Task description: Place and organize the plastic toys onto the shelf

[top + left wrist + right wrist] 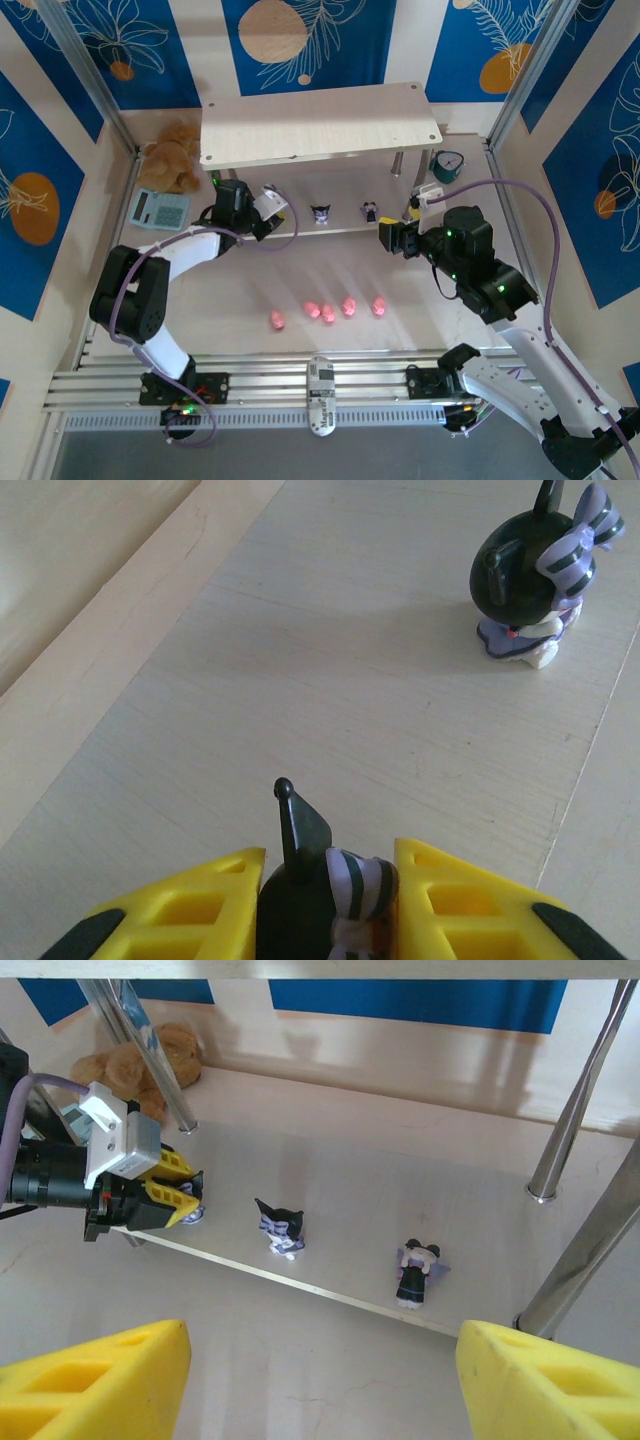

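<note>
The shelf (320, 125) stands at the back of the table. Its lower board (420, 1190) carries two dark figurines with white faces (282, 1228) (416, 1272). My left gripper (330, 865) is shut on a third dark figurine (300, 900) with a striped bow, low over the board's left end (283, 212). One standing figurine (535, 590) is ahead of it to the right. Several pink pig toys (328, 313) lie in a row on the table in front of the shelf. My right gripper (322, 1360) is open and holds nothing, hovering before the shelf's right end (388, 238).
A brown plush bear (172, 155) sits left of the shelf and a teal alarm clock (447, 165) to its right. A pale green calculator-like item (158, 208) lies at the left. Slanted metal shelf legs (575, 1110) rise at the right. A white device (320, 395) rests on the front rail.
</note>
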You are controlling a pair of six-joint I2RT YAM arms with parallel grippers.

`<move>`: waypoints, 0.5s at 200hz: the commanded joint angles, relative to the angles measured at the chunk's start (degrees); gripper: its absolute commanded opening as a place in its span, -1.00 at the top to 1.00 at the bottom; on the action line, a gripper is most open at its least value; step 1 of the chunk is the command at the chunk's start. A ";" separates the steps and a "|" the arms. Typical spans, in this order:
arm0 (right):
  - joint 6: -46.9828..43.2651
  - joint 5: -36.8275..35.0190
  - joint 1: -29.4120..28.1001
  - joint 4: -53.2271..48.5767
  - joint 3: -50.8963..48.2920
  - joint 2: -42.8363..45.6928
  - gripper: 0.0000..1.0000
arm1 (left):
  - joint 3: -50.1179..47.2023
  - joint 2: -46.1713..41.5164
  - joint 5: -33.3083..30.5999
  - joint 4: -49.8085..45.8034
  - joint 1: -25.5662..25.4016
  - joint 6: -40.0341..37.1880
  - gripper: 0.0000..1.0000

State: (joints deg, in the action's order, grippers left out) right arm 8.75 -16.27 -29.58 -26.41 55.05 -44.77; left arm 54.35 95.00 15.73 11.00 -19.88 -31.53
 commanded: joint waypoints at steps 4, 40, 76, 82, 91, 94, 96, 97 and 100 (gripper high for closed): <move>1.09 0.89 0.23 0.72 -0.73 1.34 -0.43 | -1.46 0.61 -0.85 0.15 0.28 0.30 0.34; 1.27 1.05 0.27 0.33 -0.91 2.09 -0.43 | -1.62 0.35 -1.62 0.40 -0.07 0.32 0.21; 1.36 1.28 0.32 0.39 -0.91 2.15 -0.43 | -1.82 0.10 -2.39 0.94 -0.07 0.42 0.13; 1.43 1.26 0.32 0.51 -0.90 2.08 -0.43 | -1.92 0.09 -2.50 1.03 -0.07 0.42 0.12; 1.44 1.31 0.32 0.65 -0.86 2.09 -0.43 | -1.92 0.02 -2.63 1.21 -0.07 0.42 0.11; 1.44 1.25 0.32 0.63 -0.88 2.11 -0.43 | -1.93 0.01 -2.63 1.21 -0.12 0.42 0.10; 1.44 1.33 0.32 0.65 -0.90 2.14 -0.43 | -1.89 0.01 -2.74 1.26 -0.08 0.42 0.10; 1.44 1.33 0.32 0.66 -0.90 2.14 -0.43 | -1.93 0.01 -2.73 1.28 -0.08 0.42 0.10; 1.44 1.33 0.34 0.66 -0.91 1.99 -0.43 | -1.96 -0.04 -2.72 1.36 -0.07 0.45 0.10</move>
State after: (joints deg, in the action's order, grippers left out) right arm 9.56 -16.08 -29.54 -26.46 54.57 -43.29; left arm 52.93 95.00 13.61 11.73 -19.99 -31.42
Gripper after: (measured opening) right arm 0.714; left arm 0.444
